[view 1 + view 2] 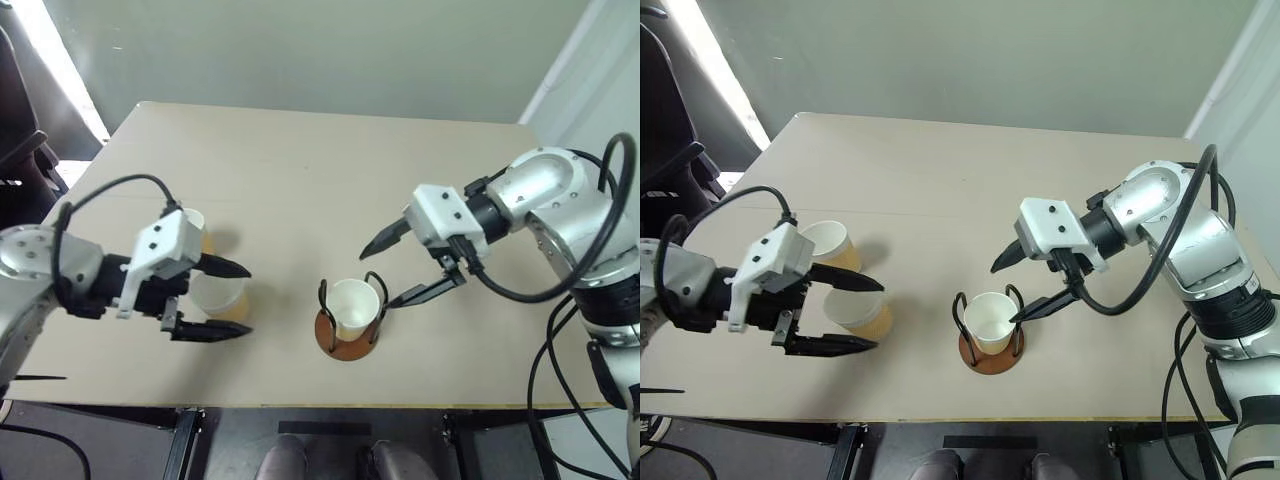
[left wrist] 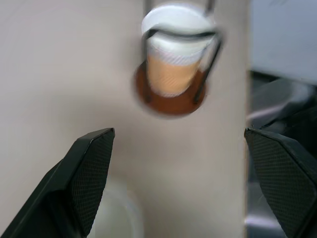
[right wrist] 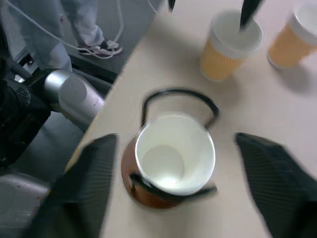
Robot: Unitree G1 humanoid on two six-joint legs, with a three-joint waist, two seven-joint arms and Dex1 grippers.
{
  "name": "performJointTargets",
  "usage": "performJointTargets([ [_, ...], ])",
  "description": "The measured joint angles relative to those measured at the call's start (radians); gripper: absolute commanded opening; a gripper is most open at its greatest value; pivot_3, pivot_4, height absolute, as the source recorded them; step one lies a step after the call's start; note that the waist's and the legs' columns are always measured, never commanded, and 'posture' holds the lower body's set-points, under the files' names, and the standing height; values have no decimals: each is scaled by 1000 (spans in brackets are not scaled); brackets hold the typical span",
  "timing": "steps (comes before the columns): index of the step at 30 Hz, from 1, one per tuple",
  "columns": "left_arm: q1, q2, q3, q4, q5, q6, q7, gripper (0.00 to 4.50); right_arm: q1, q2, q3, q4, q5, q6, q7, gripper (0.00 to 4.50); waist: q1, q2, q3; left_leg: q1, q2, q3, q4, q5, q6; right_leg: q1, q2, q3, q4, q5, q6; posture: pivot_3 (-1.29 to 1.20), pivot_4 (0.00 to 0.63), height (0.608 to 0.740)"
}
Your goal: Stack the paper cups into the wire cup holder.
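One paper cup (image 1: 992, 321) already sits in the wire holder (image 1: 990, 352) near the front of the surface (image 1: 940, 190). Two more cups (image 1: 862, 312) stand to its left. They look light and thin-walled, easily crushed, so a gentle pinch across the rim seems best. The left tool (image 1: 854, 315) straddles the nearer cup, open and empty. The right tool (image 1: 1004, 293) hangs open over the holder. The farther cup (image 1: 830, 243) is partly hidden.
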Motion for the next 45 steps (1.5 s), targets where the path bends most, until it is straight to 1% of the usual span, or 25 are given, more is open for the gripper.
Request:
performJointTargets([
  [4, 5, 64, -1, 62, 94, -75, -26, 4500, 81, -118, -163, 194, 74, 58, 46, 4467, 18, 0, 0, -2, -1, -4, 0, -1, 0, 0, -1, 0, 0, 0, 0, 0, 150, 740],
  [6, 13, 79, -3, 64, 126, -101, -41, 4500, 125, -149, -265, 280, 129, 84, 59, 4467, 20, 0, 0, -2, -1, -1, -1, -1, 0, 0, -1, 1, 1, 0, 0, 0, 150, 740],
  [8, 32, 89, -12, 64, 152, -118, -50, 4500, 165, -166, -376, 311, 190, 106, 56, 4467, 19, 1, 0, -1, -1, 6, -2, -1, 0, -1, -1, 3, 2, 0, 0, 0, 150, 740],
  [10, 37, 90, -31, 64, 172, -125, -53, 4500, 189, -167, -463, 269, 269, 155, 39, 4467, 18, 1, 1, -1, -1, 11, -2, -1, 0, -2, 1, 7, 2, 0, 0, 0, 150, 740],
  [13, 36, 90, -77, 63, 195, -141, -65, 4500, 193, -144, -578, 81, 440, 267, -45, 4467, 2, 2, 1, 0, -4, 15, -2, -1, 0, -3, 4, 12, 0, 0, 0, 0, 150, 740],
  [16, 28, 89, -114, 63, 214, -156, -75, 4500, 210, -125, -597, -47, 526, 312, -114, 4467, -8, 1, 1, 2, -3, 15, 0, -2, 1, -3, 5, 13, 0, 0, 1, 0, 150, 740],
  [20, -2, 81, -186, 69, 268, -204, -95, 4500, 244, -115, -595, -126, 586, 339, -167, 4467, -10, 2, 1, 2, 1, 14, 2, -4, 5, -3, 3, 15, 2, 1, 2, 0, 150, 740],
  [23, -4, 63, -234, 80, 311, -229, -99, 4500, 257, -118, -593, -157, 603, 342, -181, 4467, -9, 2, 1, 1, 1, 13, 3, -5, 7, -4, 3, 15, 2, 1, 2, 0, 150, 740],
  [26, -23, 35, -275, 87, 351, -236, -87, 3898, 271, -130, -591, -158, 603, 338, -193, 4500, -9, 2, 1, 1, 1, 12, 4, -5, 7, -4, 2, 15, 2, 1, 3, 0, 150, 740],
  [27, -31, 23, -284, 87, 362, -238, -85, 3568, 275, -132, -589, -157, 601, 335, -194, 4500, -9, 2, 1, 1, 1, 12, 4, -5, 7, -4, 2, 15, 2, 1, 3, 0, 150, 740],
  [29, -40, 7, -298, 86, 366, -239, -85, 2891, 281, -149, -588, -150, 594, 326, -194, 4500, -10, 2, 1, 0, 1, 12, 4, -5, 7, -5, 2, 15, 2, 1, 3, 0, 150, 740],
  [36, -72, -2, -297, 87, 354, -231, -114, 150, 293, -162, -588, -145, 594, 314, -195, 4500, -10, 2, 1, 0, 1, 13, 3, -5, 7, -6, 2, 15, 1, 1, 3, 0, 150, 740],
  [37, -87, -2, -293, 86, 341, -226, -127, 29, 293, -164, -588, -145, 594, 311, -195, 4500, -10, 2, 1, 0, 1, 13, 3, -5, 7, -6, 2, 15, 1, 1, 3, 0, 150, 740],
  [41, -130, 0, -271, 87, 293, -210, -172, 29, 298, -168, -588, -145, 594, 308, -194, 4500, -9, 2, 1, 0, 1, 13, 3, -5, 8, -5, 2, 15, 1, 1, 3, 0, 150, 740],
  [45, -188, 0, -238, 101, 228, -191, -209, 29, 343, -190, -589, -139, 589, 292, -185, 4500, -8, 2, 1, 0, 1, 13, 4, -5, 8, -5, 2, 15, 1, 1, 3, 0, 150, 740],
])
